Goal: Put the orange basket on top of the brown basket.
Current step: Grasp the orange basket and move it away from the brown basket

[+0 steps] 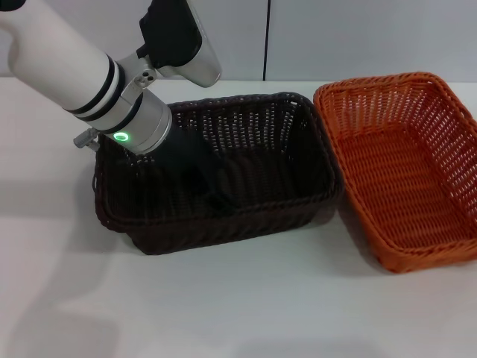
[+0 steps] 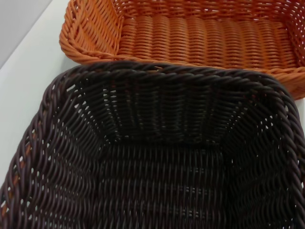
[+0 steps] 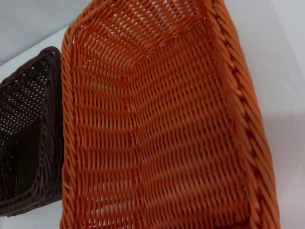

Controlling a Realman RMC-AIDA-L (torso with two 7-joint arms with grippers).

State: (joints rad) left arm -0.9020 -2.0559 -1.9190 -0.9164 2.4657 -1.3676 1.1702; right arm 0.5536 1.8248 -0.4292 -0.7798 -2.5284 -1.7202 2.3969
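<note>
Baskets' rims touch: orange basket (image 1: pixel 406 171) beside brown basket (image 1: pixel 223 175); left gripper (image 1: pixel 197 179) inside, fingers unclear.

White table (image 1: pixel 223 313), brown basket (image 1: pixel 246 127) beside orange basket (image 1: pixel 402 164), rims touching

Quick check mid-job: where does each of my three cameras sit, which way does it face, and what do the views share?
Head view: high, facing forward and down at the white table; left arm reaches into the dark brown woven basket.
Left wrist view: above the dark basket, toward the bright orange woven basket; no body shown.
Right wrist view: over the orange basket; no body shown.
All three show both baskets.
</note>
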